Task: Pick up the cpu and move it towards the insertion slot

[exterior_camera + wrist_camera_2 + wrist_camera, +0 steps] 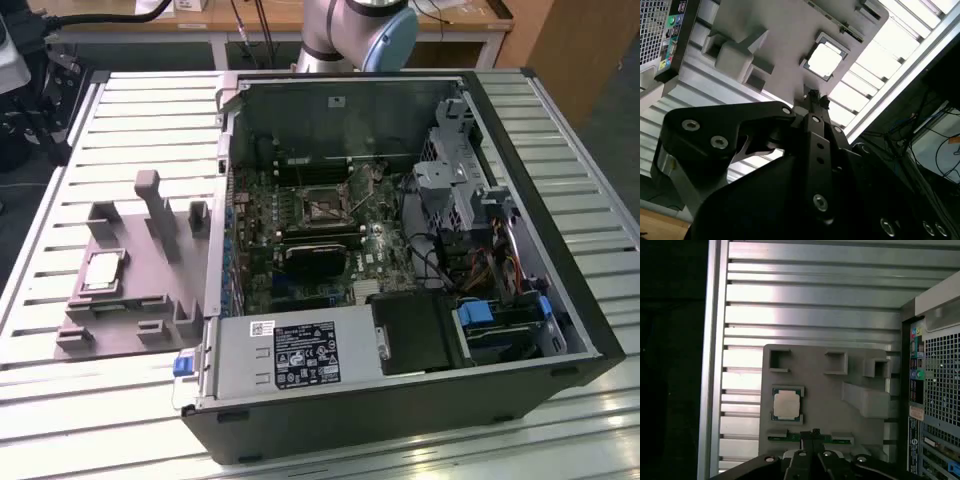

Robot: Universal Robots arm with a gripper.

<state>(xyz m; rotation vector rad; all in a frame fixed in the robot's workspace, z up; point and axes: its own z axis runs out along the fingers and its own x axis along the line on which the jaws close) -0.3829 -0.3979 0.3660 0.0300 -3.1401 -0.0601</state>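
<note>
End effector (812, 94) over cpu (826, 59) — insertion slot (322, 207) apart

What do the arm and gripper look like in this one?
The arm is silver-grey tubing with a light blue joint cap. The gripper is matte black: flat angular linkage plates studded with silver bolt heads, narrowing to slim jaws.

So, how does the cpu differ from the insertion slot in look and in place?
The cpu lies outside the computer case, on the grey fixture; the insertion slot sits inside the case, on the green board. The cpu shows a plain bright silver top; the insertion slot shows a silvery frame around a dark centre. Both are small and square.
</note>
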